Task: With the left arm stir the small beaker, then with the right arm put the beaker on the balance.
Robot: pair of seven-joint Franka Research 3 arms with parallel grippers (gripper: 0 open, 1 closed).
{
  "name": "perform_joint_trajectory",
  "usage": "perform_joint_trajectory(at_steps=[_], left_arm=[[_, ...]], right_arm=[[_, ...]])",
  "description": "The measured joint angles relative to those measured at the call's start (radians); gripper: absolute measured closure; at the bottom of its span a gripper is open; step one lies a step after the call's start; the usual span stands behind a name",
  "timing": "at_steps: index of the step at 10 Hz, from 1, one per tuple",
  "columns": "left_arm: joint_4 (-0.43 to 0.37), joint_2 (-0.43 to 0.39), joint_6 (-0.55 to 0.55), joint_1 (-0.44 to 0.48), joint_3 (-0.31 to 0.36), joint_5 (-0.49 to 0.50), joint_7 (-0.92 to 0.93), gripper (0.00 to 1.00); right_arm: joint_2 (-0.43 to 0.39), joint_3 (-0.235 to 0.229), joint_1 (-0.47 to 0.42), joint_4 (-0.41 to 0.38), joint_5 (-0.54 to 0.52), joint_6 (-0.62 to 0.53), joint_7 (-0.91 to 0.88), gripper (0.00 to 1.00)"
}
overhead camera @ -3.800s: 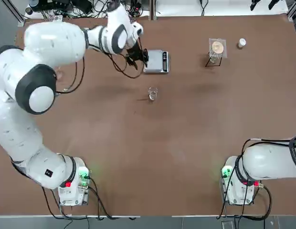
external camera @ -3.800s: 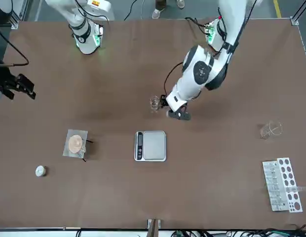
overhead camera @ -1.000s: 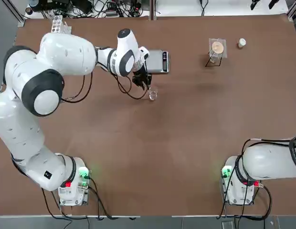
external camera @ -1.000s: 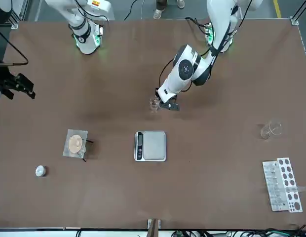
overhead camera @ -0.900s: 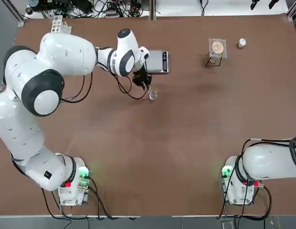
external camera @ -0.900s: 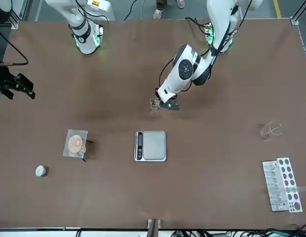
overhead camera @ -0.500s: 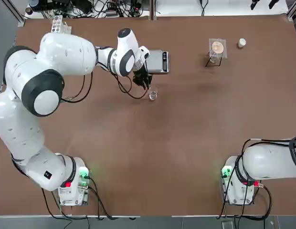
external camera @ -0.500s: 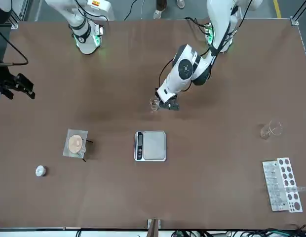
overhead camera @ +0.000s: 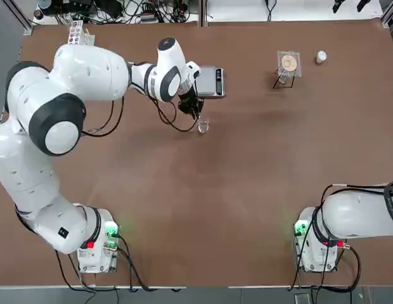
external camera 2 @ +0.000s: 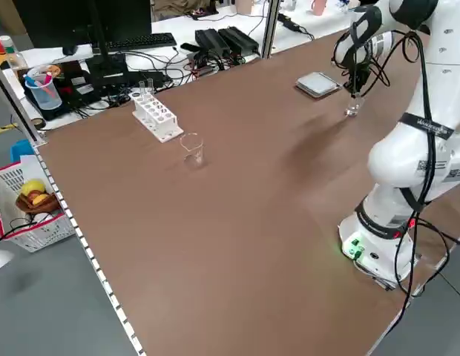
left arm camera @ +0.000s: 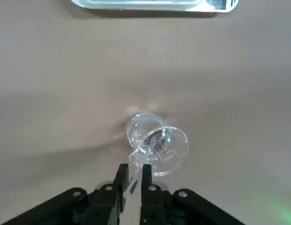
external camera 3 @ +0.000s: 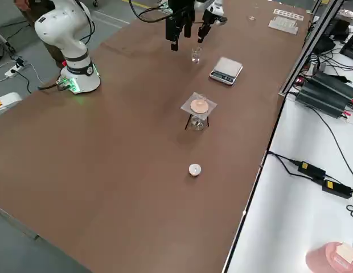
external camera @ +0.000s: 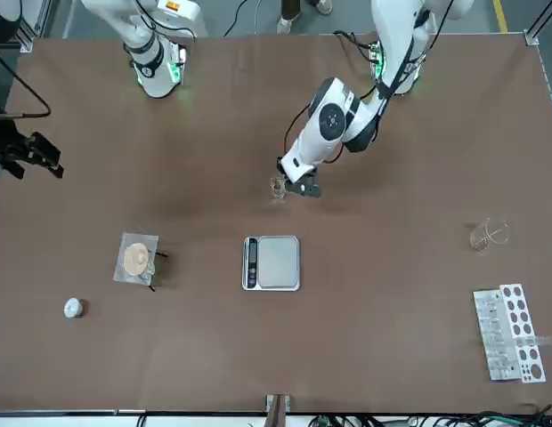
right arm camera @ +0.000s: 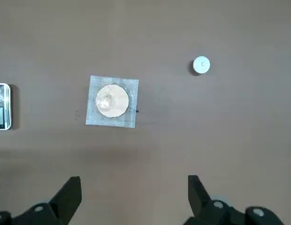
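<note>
1. Glass rod (left arm camera: 141,165), pinched in the left gripper's (left arm camera: 132,176) fingers, dips into the small beaker (overhead camera: 202,125) on the bench (overhead camera: 247,190).
2. Silver balance (overhead camera: 209,82) sits just behind it.
3. Right gripper (right arm camera: 134,187) hovers spread, empty.

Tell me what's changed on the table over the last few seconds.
The left gripper, shut on a thin glass rod, moved from beside the balance toward the robot to the small beaker; the rod's tip now sits inside it. The beaker, the balance and the right gripper, open and far off, stayed put.
</note>
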Motion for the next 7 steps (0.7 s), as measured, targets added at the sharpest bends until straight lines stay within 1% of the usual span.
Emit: perform_joint_trajectory(at_steps=[7], left_arm=[[0.018, 0.0, 0.001, -0.014, -0.001, 0.0, -0.024, 0.87]], right_arm=[[-0.001, 0.0, 0.0, 0.0, 0.0, 0.001, 0.0, 0.0]])
